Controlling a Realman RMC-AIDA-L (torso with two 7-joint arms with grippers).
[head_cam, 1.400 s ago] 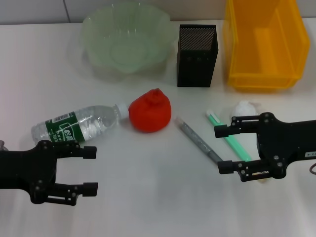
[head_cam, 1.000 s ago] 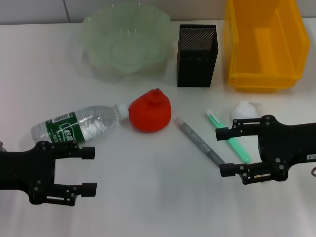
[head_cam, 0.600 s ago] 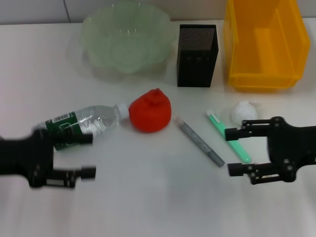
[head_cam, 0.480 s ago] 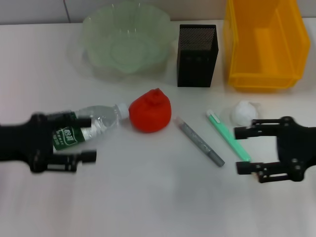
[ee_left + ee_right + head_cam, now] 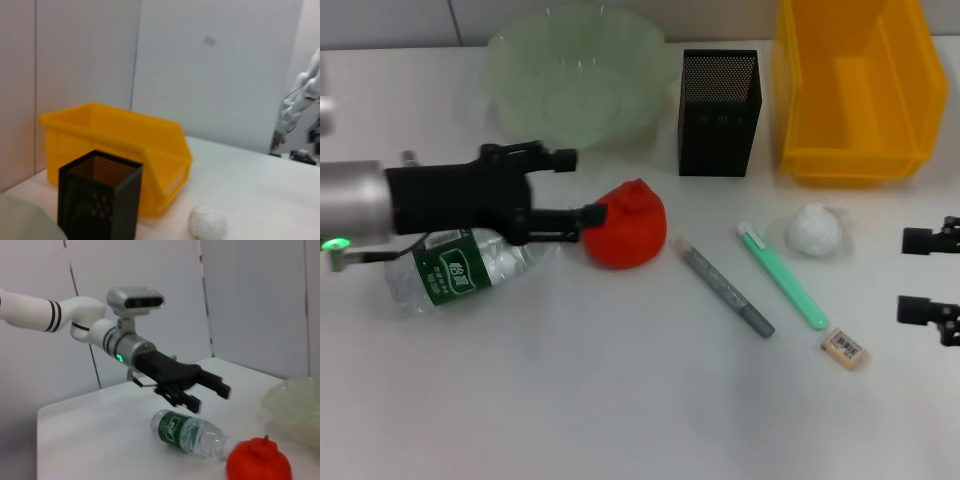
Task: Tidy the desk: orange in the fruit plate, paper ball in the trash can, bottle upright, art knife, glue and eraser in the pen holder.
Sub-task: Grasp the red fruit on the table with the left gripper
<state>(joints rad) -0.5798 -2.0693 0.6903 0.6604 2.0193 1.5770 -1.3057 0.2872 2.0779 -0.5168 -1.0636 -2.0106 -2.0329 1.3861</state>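
Left end effector (image 5: 570, 185): positioned at left-centre of the head view, above the tabletop (image 5: 620, 400), fingers spread apart and holding nothing. Its 2 fingertips point toward frame right; the lower one ends just beside the orange (image 5: 625, 225), whether touching cannot be told. The right wrist view shows the same end effector (image 5: 212, 392) raised above the bottle (image 5: 192, 432), clear of it.

Bottle (image 5: 460, 268): lying on its side at left of the head view, directly below the left arm, cap end hidden under the end effector body, green label facing up.

Orange: resting on the tabletop at frame centre-left, immediately right of the left fingertips, between the bottle and the grey stick (image 5: 725, 290).

Fruit plate (image 5: 570, 70): upper left-centre, behind the left end effector, well apart from the orange.

Pen holder (image 5: 718, 112): upright at upper centre, just right of the fruit plate. Trash can (image 5: 855, 90): upper right, beside the pen holder.

Right end effector (image 5: 932, 275): at the right edge of the head view, mostly out of frame, 2 fingertips visible and held apart, gripping nothing.

Paper ball (image 5: 817, 230): right of centre, below the trash can, to the left of the right end effector and apart from it. Green stick (image 5: 782, 277): lying diagonally just left of the paper ball. Eraser (image 5: 846, 348): lower right, near the lower end of the green stick.
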